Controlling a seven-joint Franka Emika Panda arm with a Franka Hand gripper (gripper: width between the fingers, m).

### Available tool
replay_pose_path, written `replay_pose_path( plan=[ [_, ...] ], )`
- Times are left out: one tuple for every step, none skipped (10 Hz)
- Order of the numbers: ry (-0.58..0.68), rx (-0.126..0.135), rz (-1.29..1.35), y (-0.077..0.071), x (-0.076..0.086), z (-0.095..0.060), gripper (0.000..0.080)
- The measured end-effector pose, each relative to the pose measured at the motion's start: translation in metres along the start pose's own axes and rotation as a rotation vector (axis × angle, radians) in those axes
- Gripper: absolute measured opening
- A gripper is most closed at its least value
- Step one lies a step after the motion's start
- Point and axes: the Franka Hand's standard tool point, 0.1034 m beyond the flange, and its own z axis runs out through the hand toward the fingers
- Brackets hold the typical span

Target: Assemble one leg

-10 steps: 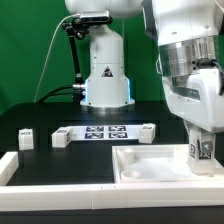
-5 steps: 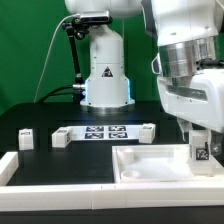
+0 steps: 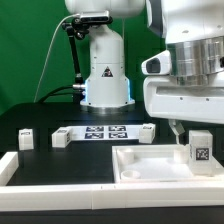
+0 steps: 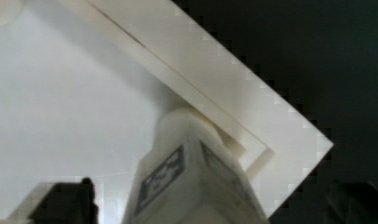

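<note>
Leg: the leg (image 3: pixel 200 152) stands upright at about 4 o'clock in the exterior view, on the near right corner of the large white piece with recesses (image 3: pixel 150 162). Its black-and-white tag faces the camera.

Leg from the wrist: the leg (image 4: pixel 177 175) shows as a white post with the tag on its side. It sits just at the corner of the large white piece (image 4: pixel 79 90), where a raised rim runs along the edge.

Gripper: the gripper (image 3: pixel 188 126) hangs directly above the leg, at 3 o'clock in the exterior view. Its broad white body fills that side of the picture.

Jaws: they seem spread and pinch nothing. One thin finger (image 3: pixel 173 127) comes down at the 9 o'clock side of the leg with a clear gap to it, and the other finger I cannot see.

Wrist finger: one dark finger (image 4: pixel 61 203) is visible beside the leg, also apart from it.

Marker board: the marker board (image 3: pixel 105 132) lies flat near the centre of the black table (image 3: pixel 40 120), at 10 o'clock from the leg.

Loose parts: small white pieces (image 3: pixel 62 138) lie near the two ends of the marker board, one more towards 9 o'clock.

Behind: the robot base (image 3: pixel 105 70) stands at 12 o'clock, before a green backdrop (image 3: pixel 25 50).
</note>
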Motion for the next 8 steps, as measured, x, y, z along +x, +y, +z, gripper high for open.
replay_pose_path(
  plan=[
    [0.004, -0.006, -0.098, -0.0012, 0.0005, -0.0007, 0.0648],
    [0.006, -0.014, -0.18, -0.0026, -0.0001, -0.0013, 0.0648],
    [0.01, -0.025, -0.31, -0.0028, -0.0008, -0.0011, 0.0648],
    [0.005, -0.03, -0.382, -0.0016, -0.0009, -0.0005, 0.0648],
    [0.003, -0.034, -0.551, 0.0016, 0.0018, 0.0002, 0.0648],
    [0.003, -0.034, -0.57, 0.0018, 0.0021, 0.0002, 0.0648],
    [0.003, -0.034, -0.57, 0.0018, 0.0019, 0.0003, 0.0553],
    [0.003, -0.034, -0.57, 0.0018, 0.002, 0.0003, 0.0418]
  ],
)
